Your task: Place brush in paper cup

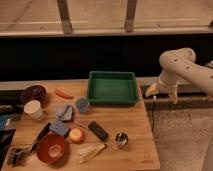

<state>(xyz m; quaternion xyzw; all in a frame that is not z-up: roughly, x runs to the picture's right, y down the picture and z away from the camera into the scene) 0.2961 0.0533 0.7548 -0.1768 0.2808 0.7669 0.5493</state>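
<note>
The brush (38,138) lies on the wooden table (130,120) at the front left. Its black handle runs diagonally and its greyish head points to the near left corner, beside a red bowl (51,148). The off-white paper cup (33,110) stands upright at the left edge, behind the brush. My gripper (161,93) hangs off the table's right side, next to the green tray (112,86), far from both. Its two fingers are spread apart and hold nothing.
A dark maroon bowl (33,93) sits behind the paper cup. Also on the table are an orange carrot-like piece (63,93), a blue-grey cup (82,104), a blue-grey crumpled object (62,119), a peach-coloured fruit (76,135), a black block (98,130), a pale yellow utensil (91,151) and a small metal cup (121,140).
</note>
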